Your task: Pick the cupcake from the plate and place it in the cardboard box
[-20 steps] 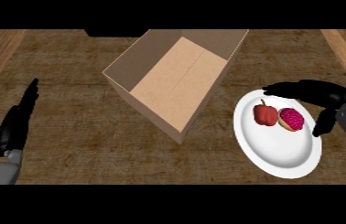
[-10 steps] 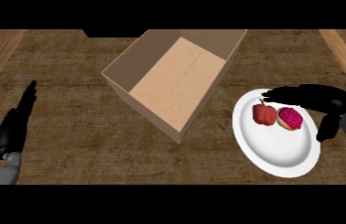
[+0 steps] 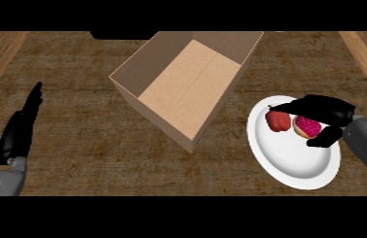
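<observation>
The right hand (image 3: 324,113) hung over the white plate (image 3: 290,160), fingers curled down around the pink-topped cupcake (image 3: 308,127) and hiding part of it; actual contact was hard to make out. A red fruit (image 3: 277,120) lay just beside it. The cardboard box (image 3: 188,81) stood open on the desk (image 3: 86,149). The left hand (image 3: 20,130) rested with straight fingers at the left edge

A single head view looks steeply down on the wooden counter (image 3: 86,135) from above its near edge, facing away from the robot. It sits close enough that the cardboard box (image 3: 188,81) fills the far centre and the white plate (image 3: 290,159) the near right. Forearms enter from the sides.
</observation>
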Robot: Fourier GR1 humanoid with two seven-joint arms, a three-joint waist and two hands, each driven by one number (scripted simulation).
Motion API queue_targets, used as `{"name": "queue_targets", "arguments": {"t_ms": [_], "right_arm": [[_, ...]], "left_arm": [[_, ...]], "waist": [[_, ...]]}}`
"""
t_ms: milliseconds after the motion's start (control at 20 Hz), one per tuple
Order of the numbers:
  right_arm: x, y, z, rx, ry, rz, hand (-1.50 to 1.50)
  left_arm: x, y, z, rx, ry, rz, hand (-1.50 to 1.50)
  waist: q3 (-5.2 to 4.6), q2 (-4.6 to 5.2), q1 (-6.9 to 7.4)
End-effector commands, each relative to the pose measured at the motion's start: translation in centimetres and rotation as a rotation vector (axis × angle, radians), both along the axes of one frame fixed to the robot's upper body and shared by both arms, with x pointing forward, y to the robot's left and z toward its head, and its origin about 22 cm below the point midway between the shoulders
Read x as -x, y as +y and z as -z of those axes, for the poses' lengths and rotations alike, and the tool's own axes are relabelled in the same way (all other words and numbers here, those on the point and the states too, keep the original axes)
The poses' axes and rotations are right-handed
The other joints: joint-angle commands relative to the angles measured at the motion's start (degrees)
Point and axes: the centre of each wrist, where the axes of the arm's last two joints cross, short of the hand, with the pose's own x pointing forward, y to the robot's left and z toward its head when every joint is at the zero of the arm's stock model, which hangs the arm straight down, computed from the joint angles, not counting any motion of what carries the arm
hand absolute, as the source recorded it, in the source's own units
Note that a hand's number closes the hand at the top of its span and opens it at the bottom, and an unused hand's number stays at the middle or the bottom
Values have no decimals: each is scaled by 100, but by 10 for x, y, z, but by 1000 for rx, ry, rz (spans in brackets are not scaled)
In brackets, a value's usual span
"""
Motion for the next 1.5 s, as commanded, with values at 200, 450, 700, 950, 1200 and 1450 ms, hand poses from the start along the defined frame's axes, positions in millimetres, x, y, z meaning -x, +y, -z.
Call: {"name": "queue_targets", "arguments": {"t_ms": [200, 450, 700, 950, 1200, 1450], "right_arm": [[-2, 6, 20, -101, -161, 37, 150], [-10, 13, -6, -129, -297, 54, 150], [-18, -8, -18, -77, -378, 475, 150], [-24, 2, -48, -90, -557, 587, 150], [-29, 25, -100, -295, -729, 551, 150], [-27, 62, -143, -396, -759, 448, 150]], "left_arm": [[2, 5, -5, 1, 7, 11, 0], [19, 0, 9, -8, 2, 0, 0], [13, 8, 0, -7, 0, 0, 0], [16, 18, 6, -1, 11, -29, 0], [8, 5, 1, -18, 14, -26, 0], [0, -4, 9, 15, 24, -1, 0]], "waist": [[24, 32, 31], [20, 13, -3], [16, 6, -15], [13, -7, -87], [14, -24, -133], [14, 3, -87]]}}
